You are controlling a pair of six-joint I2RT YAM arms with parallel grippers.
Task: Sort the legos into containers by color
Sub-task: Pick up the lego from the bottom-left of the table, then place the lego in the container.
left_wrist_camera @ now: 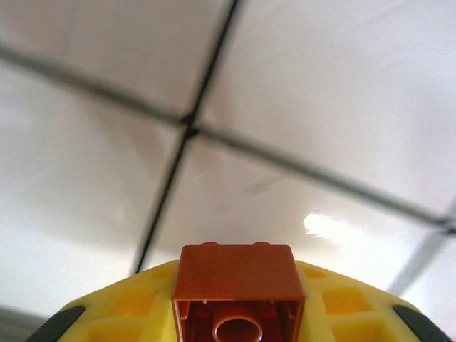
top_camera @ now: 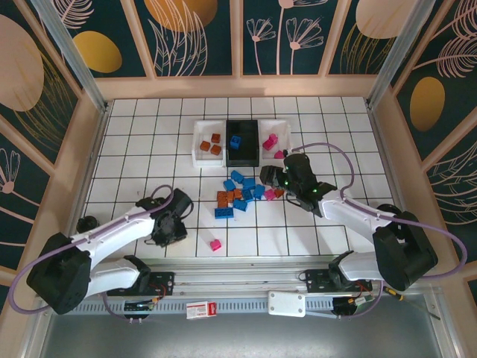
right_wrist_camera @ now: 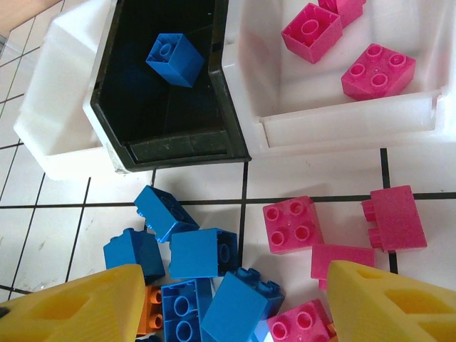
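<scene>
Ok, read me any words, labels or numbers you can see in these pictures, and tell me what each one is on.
No text can be read.
white box with a red label, at the near edge below the arms: print too small to read.
pink lego: any marking on its studs is too blurred to read.

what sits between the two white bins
The black bin, holding one blue brick, sits between them, as the top external view shows.

We are seeing the orange-brown brick (left_wrist_camera: 237, 288) cut off at the bottom of the left wrist view, the surface (left_wrist_camera: 320, 92) behind it blurring. The white bin (right_wrist_camera: 342, 122) at upper right is running off the right wrist view's edge.
</scene>
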